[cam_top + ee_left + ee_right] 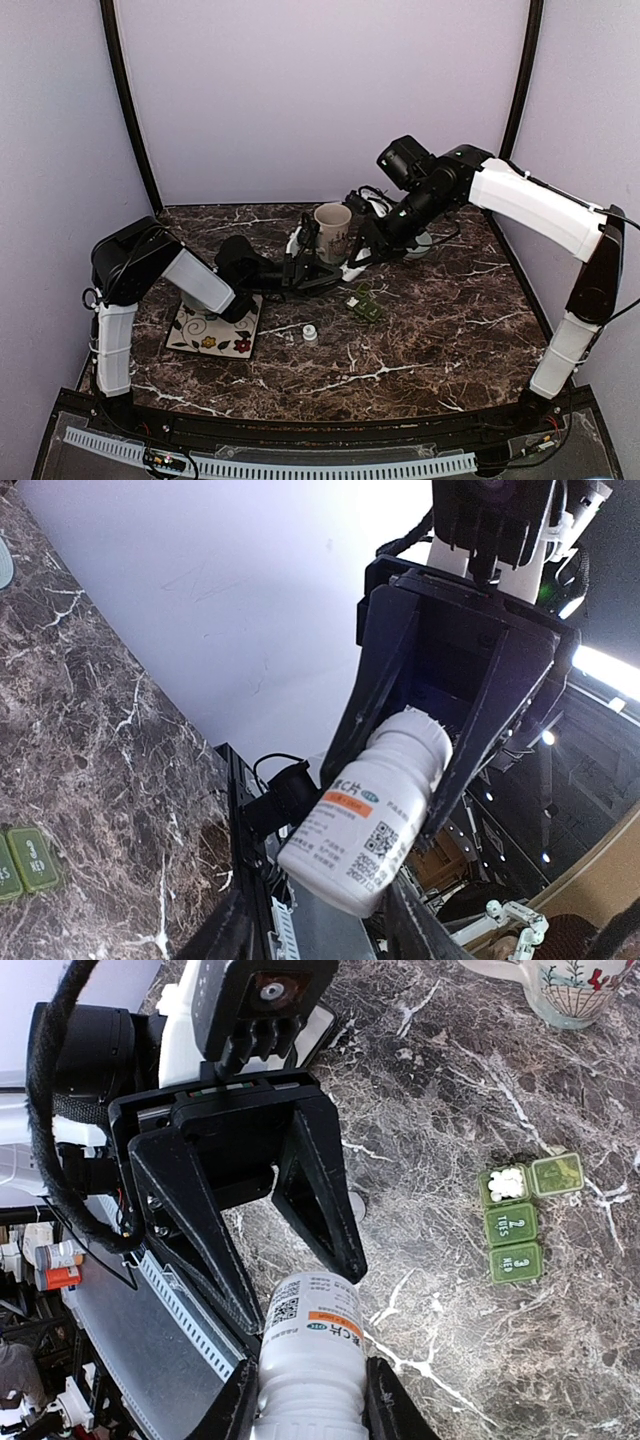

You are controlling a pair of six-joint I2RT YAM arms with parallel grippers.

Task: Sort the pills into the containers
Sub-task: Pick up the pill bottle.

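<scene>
Pill box (pixel 512 1225), green, three compartments, one open

My remote view: a marble top boxed in lilac.
I see a dark brown, white-veined marble table (pixel 440 330), a pale lilac back wall (pixel 320 90) at 12 o'clock, matching side walls (pixel 50 120) at 9 and 3, and dark posts (pixel 128 100) at 11 and 1, all evenly lit.

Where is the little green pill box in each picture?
Top view: green pill box, middle of the table, nearer the arms than the mug.
Left wrist: bottom left corner, only partly in view.
Right wrist: right side, one compartment open with white pills.
Shared landmark: the white bottle, low centre in both wrist views.
</scene>
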